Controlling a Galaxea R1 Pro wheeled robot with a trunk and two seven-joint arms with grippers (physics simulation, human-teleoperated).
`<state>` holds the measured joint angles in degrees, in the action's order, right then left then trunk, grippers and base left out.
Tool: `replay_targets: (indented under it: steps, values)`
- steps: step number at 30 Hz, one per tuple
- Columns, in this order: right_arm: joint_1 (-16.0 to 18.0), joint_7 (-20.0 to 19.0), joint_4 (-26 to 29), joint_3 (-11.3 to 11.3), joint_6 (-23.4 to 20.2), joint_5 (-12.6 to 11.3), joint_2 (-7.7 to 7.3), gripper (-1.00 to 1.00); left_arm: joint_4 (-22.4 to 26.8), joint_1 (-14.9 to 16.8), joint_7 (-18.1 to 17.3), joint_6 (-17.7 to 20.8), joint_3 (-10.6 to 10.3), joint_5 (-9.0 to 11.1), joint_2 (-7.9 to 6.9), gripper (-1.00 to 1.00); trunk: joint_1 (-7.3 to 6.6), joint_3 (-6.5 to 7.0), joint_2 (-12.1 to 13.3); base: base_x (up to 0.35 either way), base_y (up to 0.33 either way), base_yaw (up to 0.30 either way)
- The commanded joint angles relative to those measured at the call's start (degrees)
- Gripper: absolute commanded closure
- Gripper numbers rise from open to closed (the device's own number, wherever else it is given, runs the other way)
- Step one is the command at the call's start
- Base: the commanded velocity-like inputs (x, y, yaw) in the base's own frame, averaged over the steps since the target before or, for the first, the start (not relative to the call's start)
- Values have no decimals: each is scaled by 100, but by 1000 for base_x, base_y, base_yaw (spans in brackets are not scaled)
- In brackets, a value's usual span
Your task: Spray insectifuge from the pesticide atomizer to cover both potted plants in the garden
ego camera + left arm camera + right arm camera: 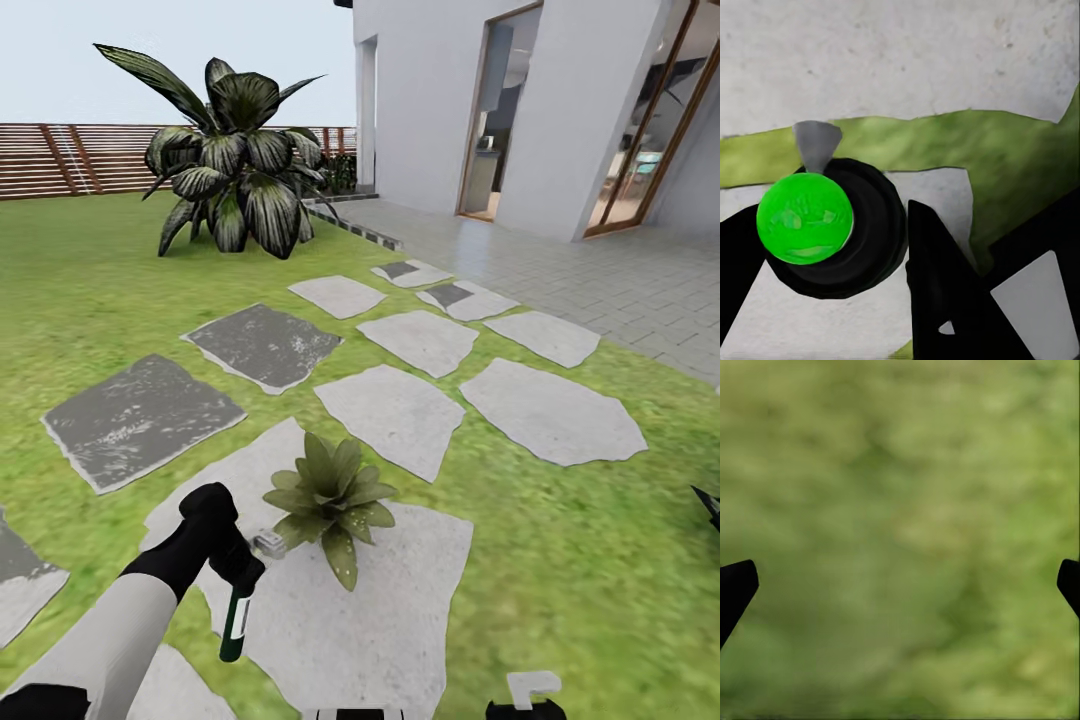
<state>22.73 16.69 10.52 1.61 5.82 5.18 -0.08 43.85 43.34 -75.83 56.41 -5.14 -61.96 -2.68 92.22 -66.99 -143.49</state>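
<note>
From the head camera I see my left gripper [237, 570] at about seven o'clock, clamped on the pesticide atomizer [236, 620]; its long axis runs nearly vertical, the dark green body hanging toward the ground, the pale trigger head [268, 545] up top and pointing toward three o'clock at the potted plant [330, 500] just beside it. That plant sits on a pale stepping stone [400, 620] near the centre-low of the view. The left wrist camera looks along the bottle instead, showing its round bright green end [804, 217] ringed in black between my dark fingers [937, 285], with stone and a strip of grass beyond. Further off, at eleven o'clock, stands a big striped shrub [235, 160] before the slatted fence [60, 160]; at one o'clock, the white house wall [590, 100]. My right gripper [900, 585] hangs over blurred lawn, fingertips spread wide apart at the frame edges.
</note>
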Motion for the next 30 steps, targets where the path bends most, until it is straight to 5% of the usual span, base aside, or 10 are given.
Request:
replay_targets:
  steps: [1,18,30]
  values:
    - [4,34,-6,14,-2,53,1,-100,0,4,-55,46,-20,-33,0,100,-3,-5,-2,-228,133,0]
    - [4,37,3,6,-9,52,8,-100,-27,-79,-51,28,-37,-49,210,100,-3,-5,-2,-62,9,-201]
    - [4,43,3,13,-4,53,8,-100,-35,-369,159,2,-26,-76,-63,100,-3,-5,-2,29,17,-77]
